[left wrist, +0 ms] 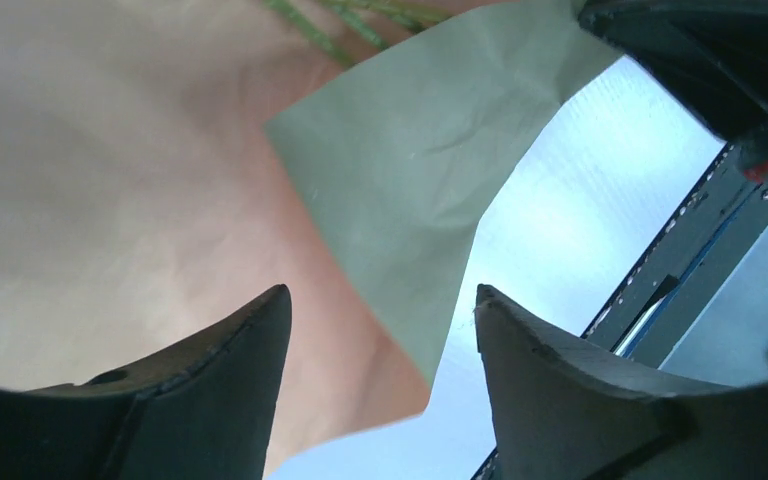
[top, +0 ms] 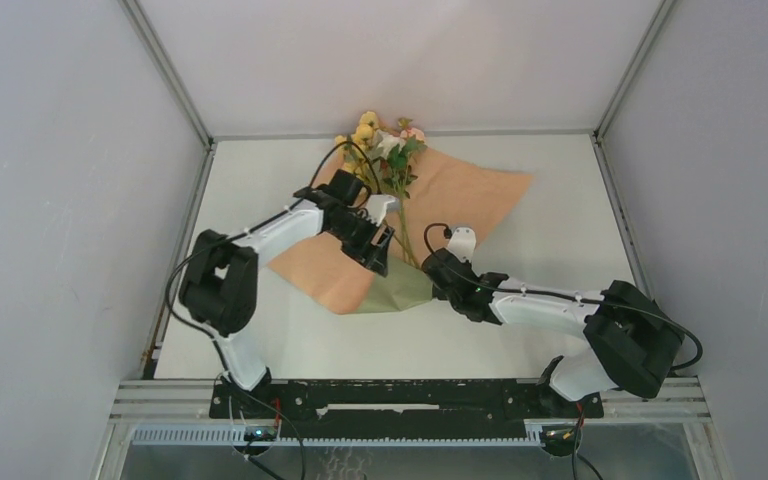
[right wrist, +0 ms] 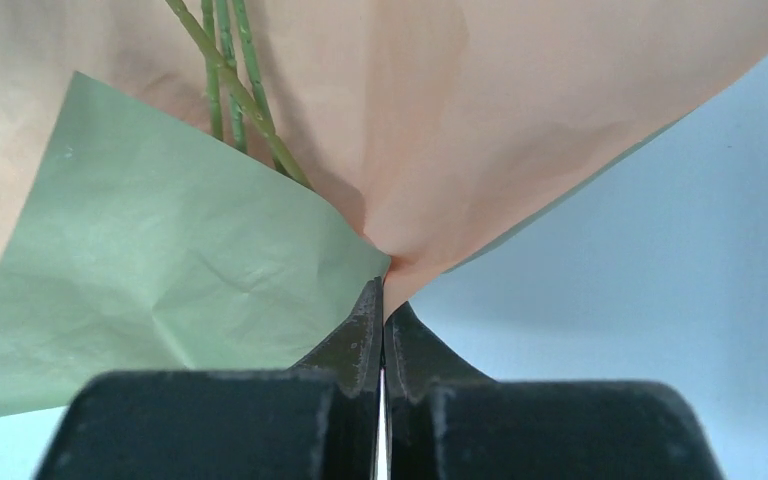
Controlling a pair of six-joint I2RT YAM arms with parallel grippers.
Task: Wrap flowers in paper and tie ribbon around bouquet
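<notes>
Paper (top: 465,195) lies peach side up under flowers (top: 385,140), edge pinched by right pincer (right wrist: 384,290); left pincer (left wrist: 382,292) released over its folded corner.

The flowers (top: 384,140) lose their stem ends under the folded green flap of the paper (top: 470,195); both wrist views cut the blooms off.
</notes>
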